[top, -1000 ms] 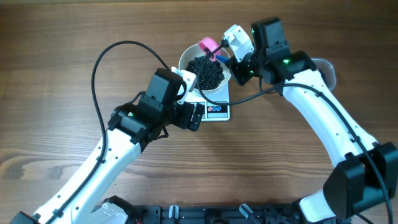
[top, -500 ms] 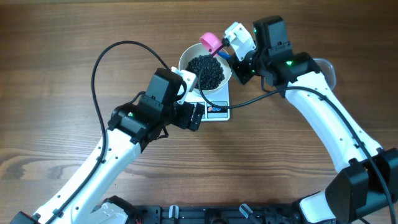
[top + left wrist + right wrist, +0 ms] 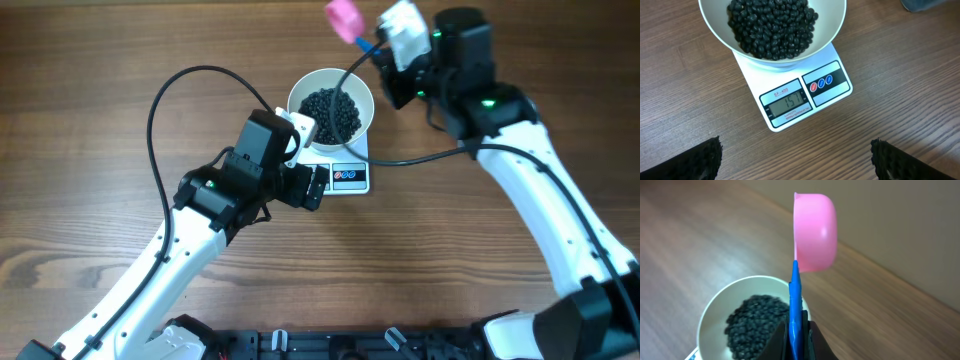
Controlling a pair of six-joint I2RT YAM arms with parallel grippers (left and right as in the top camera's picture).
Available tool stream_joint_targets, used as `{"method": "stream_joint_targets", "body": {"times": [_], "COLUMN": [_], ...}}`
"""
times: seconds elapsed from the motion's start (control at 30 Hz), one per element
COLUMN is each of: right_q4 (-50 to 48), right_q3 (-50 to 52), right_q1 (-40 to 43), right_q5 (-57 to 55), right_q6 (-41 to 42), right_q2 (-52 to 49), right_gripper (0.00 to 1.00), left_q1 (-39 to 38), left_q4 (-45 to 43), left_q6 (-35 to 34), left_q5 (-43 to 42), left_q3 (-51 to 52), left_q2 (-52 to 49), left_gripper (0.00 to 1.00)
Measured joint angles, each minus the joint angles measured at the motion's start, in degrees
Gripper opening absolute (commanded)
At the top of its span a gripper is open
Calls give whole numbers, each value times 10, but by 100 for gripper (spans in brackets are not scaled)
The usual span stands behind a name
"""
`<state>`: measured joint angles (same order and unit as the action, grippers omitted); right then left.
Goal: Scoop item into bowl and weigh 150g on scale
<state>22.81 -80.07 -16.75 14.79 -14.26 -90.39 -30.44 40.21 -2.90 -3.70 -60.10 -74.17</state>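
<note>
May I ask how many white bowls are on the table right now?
1: the white bowl sits on the scale, holding black beans; others may be hidden from view.

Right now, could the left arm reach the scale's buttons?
Probably yes. The open left tool hovers just in front of the scale, bare table between them; the bowl sits behind the buttons, and the right tool holds the scoop raised beyond the bowl.

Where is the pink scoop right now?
In the overhead view, the pink scoop is near the top edge, held by the right gripper, just beyond the far rim of the white bowl on the scale.
</note>
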Motion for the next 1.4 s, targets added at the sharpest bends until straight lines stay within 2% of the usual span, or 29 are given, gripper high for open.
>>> {"method": "stream_joint_targets", "body": {"times": [0.2,0.27,0.33,0.47,0.63,0.83,1.0,1.4], "right_q4": [116,121,114,75,-13,41,89,119], "right_q3": [0,0,0,-1,-1,-1,-1,-1], "right_q1": [148,168,169,138,49,-5,-28,-46], "right_q5": [-67,-70,-29,120,161,125,13,-18], "right_q6": [25,37,43,47,51,-3,-67,-71], "right_q2": [121,128,125,65,-49,-93,-94,-103], "right_gripper": [4,4,4,4,4,4,4,4], "left_q1": [0,0,0,0,0,0,0,0], "left_q4": [0,0,0,0,0,0,0,0], "left_q6": [0,0,0,0,0,0,0,0], "left_q5": [0,0,0,0,0,0,0,0], "left_q3": [0,0,0,0,0,0,0,0], "left_q2": [0,0,0,0,0,0,0,0], "left_gripper": [100,100,100,100,100,100,100,100]}}
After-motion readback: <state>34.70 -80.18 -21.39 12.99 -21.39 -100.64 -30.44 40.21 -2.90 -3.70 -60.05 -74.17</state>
